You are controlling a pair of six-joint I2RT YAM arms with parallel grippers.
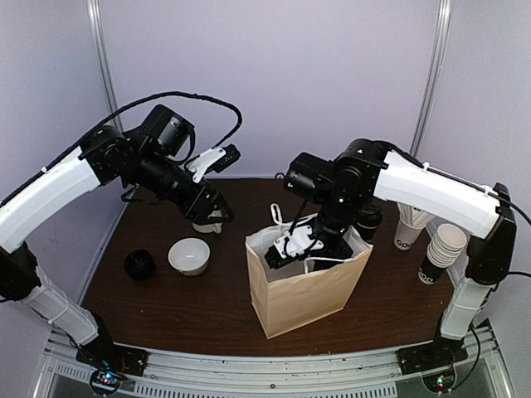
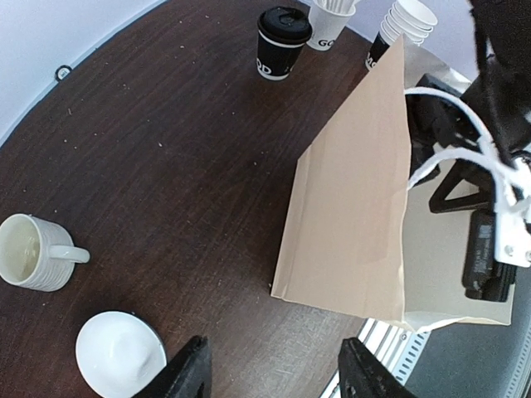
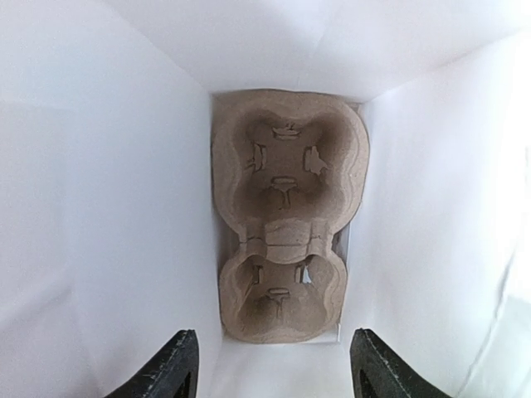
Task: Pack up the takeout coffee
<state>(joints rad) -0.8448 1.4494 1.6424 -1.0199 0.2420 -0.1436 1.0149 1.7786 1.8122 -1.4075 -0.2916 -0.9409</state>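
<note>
Tabletop point(image 2: 166, 166) of dark wood under takeout coffee point(image 2: 283, 41), lilac walls point(image 1: 274, 75)

beneath the right pincer point(image 3: 274, 340) the paper bag point(image 3: 99, 207) walls close in on both sides, and straight ahead both wells of the pulp carrier point(image 3: 286, 215) lie unblocked. ahead of the left pincer point(image 2: 274, 356) is bare table point(image 2: 182, 166). a bowl point(image 2: 116, 352) sits just beside one finger, and the bag's brown side stands near the other.

Black cup point(image 2: 283, 43), tan paper bag point(image 2: 348, 215), dark-brown table point(image 2: 166, 141)
</note>
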